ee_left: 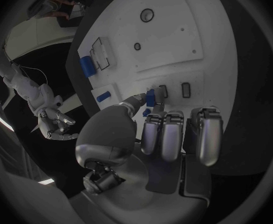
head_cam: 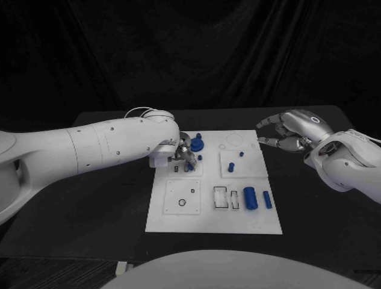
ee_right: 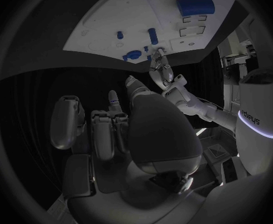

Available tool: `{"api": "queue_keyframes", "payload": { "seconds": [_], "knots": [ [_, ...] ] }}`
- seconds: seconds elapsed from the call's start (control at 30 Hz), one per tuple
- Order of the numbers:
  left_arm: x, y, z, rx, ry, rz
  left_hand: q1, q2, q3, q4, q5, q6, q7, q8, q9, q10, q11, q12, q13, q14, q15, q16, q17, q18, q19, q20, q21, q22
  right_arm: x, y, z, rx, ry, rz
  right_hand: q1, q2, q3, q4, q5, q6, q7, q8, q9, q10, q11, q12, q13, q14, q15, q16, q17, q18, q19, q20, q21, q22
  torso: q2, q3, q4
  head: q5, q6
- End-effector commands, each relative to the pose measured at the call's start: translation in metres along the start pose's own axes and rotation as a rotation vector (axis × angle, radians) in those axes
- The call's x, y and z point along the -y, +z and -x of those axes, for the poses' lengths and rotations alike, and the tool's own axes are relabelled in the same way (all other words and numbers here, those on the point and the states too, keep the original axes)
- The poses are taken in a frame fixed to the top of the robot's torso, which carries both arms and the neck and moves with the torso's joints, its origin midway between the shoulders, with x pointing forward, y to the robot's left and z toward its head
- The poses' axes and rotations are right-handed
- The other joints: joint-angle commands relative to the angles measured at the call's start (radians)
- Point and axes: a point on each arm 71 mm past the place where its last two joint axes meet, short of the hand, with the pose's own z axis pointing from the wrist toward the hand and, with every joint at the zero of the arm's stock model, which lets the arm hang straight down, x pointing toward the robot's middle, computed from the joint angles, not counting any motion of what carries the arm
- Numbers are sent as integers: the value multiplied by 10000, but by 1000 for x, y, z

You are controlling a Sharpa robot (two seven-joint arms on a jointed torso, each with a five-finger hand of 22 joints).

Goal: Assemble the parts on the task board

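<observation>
Board [head_cam: 242,223] sits white in the middle of the black table [head_cam: 329,235], and you see your left hand [head_cam: 183,153] down over its far left part, fingers curled above two small rectangular slots. In the left wrist view a small blue part [ee_left: 150,97] is pinched between thumb and fingertip just beside those slots, so the left hand is grasping that piece. A round blue part [head_cam: 196,144] stands close beside the hand. Further blue pieces: a short peg [head_cam: 231,167] upright mid-board, a thick cylinder [head_cam: 250,197] and a thin pin [head_cam: 268,200] lying side by side near the right edge. Your right hand [head_cam: 288,131] hovers off the board's far right corner, fingers curled inward with nothing in them. No legible writing shows on the board; the printed outlines carry no text you can read.
</observation>
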Motion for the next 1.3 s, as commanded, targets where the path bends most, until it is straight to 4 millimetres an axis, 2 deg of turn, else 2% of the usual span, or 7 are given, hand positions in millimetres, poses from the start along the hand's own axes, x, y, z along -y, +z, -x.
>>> {"api": "queue_keyframes", "payload": {
  "seconds": [0.03, 0.2, 0.4, 0.47, 0.8, 0.97, 1.3],
  "knots": [
    [-3, -3, -1, 106, -110, 35, -148, -40, 622, -440, 72, 299, -214, 34, 58, 1066, -79, 27, 2627, 1055, -65, 27, 2634, -84, 7, -46, -71, 1540, 2, -1, -2, -100, -2, -178, 66, 65, 30, -74, 60, 69, 17, -43, -17, 1058, 71, 26, 2627, 1058, 16, 26, 2635, 136, -51, 2, -84, 1724, -17, 14, 18, 26, -2],
    [-14, -9, -1, 255, -274, 257, -224, -85, 790, -448, 107, 330, -219, 28, 112, 1066, -89, 27, 2627, 1055, -77, 27, 2634, -83, 12, -56, -79, 1542, 3, -2, -3, -139, 68, -258, 54, 98, 41, -64, 75, 78, 24, -51, -24, 1058, 75, 26, 2627, 1058, 19, 26, 2635, 140, -60, 4, -106, 1718, -2, 15, 20, 72, -2],
    [-25, -14, 0, 491, -517, 587, -414, -113, 1003, -364, -30, 361, -215, -66, 132, 1066, -92, 27, 2627, 1055, -87, 27, 2634, -74, -9, -69, -111, 1521, 6, -4, -4, -217, 85, -351, 50, 119, 50, -60, 88, 84, 28, -56, -29, 1058, 79, 26, 2627, 1058, 21, 26, 2635, 146, -73, 6, -138, 1709, -3, 17, 58, 123, -2],
    [-27, -15, 0, 567, -590, 678, -480, -118, 1052, -319, -49, 358, -206, -118, 120, 1066, -90, 27, 2627, 1055, -88, 27, 2634, -77, 5, -71, -108, 1532, 7, -5, -5, -250, 83, -400, 52, 130, 56, -61, 103, 86, 29, -60, -32, 1058, 80, 26, 2627, 1058, 22, 26, 2635, 145, -71, 7, -135, 1710, 10, 7, 51, 158, -2],
    [-26, -16, 1, 928, -849, 593, -579, -127, 1173, -254, -48, 318, -184, -244, 98, 1066, -81, 27, 2627, 1055, -86, 27, 2634, -62, -38, -72, -150, 1491, 9, -7, -9, -418, 115, -483, 62, 144, 68, -70, 132, 93, 32, -67, -38, 1058, 82, 26, 2627, 1058, 24, 26, 2635, 145, -72, 8, -138, 1709, 22, -1, -11, 237, -2],
    [-26, -15, 2, 1081, -959, 495, -602, -118, 1205, -233, -38, 352, -184, -249, 105, 1066, -81, 27, 2627, 1055, -85, 27, 2634, -58, -47, -72, -160, 1481, 9, -8, -10, -449, 121, -519, 80, 153, 81, -86, 171, 99, 34, -77, -46, 1058, 84, 26, 2627, 1058, 25, 26, 2635, 148, -77, 10, -153, 1705, 16, 5, 6, 237, -2],
    [-25, -14, 1, 1238, -1093, 421, -677, -138, 1246, -181, -18, 406, -187, -278, 110, 1066, -81, 27, 2627, 1055, -85, 27, 2634, -56, -48, -71, -170, 1478, 9, -8, -10, -464, 128, -531, 94, 155, 90, -103, 213, 104, 37, -87, -54, 1058, 85, 26, 2627, 1058, 26, 26, 2635, 152, -84, 12, -174, 1700, 14, 10, -6, 269, -2]
  ]
}}
